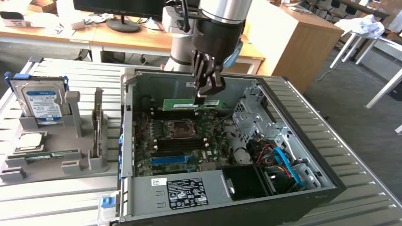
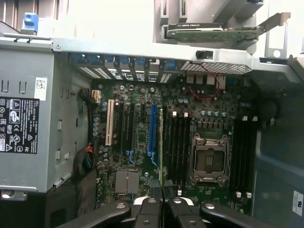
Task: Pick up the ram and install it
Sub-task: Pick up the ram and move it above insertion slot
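The ram (image 1: 179, 104) (image 2: 161, 142) hangs inside the open computer case (image 1: 157, 87), near the case's far wall in the exterior view, gripped at its top edge by the pincer (image 1: 205, 98) (image 2: 162, 204), which is clenched on it. The fingers cover the middle of its upper edge. The wrist view shows it edge-on as a thin green line, so its sticker and chips are hidden there. Whether its lower edge touches the motherboard (image 1: 207, 136) (image 2: 142, 137) cannot be told.

In the wrist view that line runs between the blue slot (image 2: 152, 128) and the black memory slots (image 2: 178, 142), just beside the nearest black one. The processor socket (image 1: 179, 128) (image 2: 208, 159) lies past those slots.

The drive cage (image 1: 251, 115) stands just beside the ram's end on the exterior view's right. The board around the socket is low and open. The power supply (image 1: 182, 193) (image 2: 28, 128) fills the case's near end, well apart.

A grey holder (image 1: 19, 172) with a hard drive (image 1: 43, 101) sits by the worktop (image 1: 56, 202) edge on the exterior view's left.
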Action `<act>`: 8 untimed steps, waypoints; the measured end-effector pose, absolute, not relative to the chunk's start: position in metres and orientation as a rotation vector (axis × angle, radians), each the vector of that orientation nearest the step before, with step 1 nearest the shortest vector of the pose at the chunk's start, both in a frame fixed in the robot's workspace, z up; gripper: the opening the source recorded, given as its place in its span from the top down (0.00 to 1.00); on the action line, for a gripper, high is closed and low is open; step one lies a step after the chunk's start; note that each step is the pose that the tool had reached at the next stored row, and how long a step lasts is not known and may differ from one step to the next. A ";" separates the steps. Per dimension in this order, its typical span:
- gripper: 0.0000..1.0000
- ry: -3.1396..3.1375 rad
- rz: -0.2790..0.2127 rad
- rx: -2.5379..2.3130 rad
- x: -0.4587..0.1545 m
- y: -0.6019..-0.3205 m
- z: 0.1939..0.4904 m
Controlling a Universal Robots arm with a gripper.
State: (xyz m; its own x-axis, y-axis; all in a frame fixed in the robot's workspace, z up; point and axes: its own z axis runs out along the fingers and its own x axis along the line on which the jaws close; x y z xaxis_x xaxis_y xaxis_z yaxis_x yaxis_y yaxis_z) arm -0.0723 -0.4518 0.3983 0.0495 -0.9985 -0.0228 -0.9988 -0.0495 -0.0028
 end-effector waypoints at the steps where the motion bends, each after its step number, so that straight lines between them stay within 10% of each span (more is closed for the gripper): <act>1: 0.88 2.153 0.023 -2.263 -0.071 -0.452 0.398; 8: 0.88 2.153 0.023 -2.263 -0.061 -0.452 0.398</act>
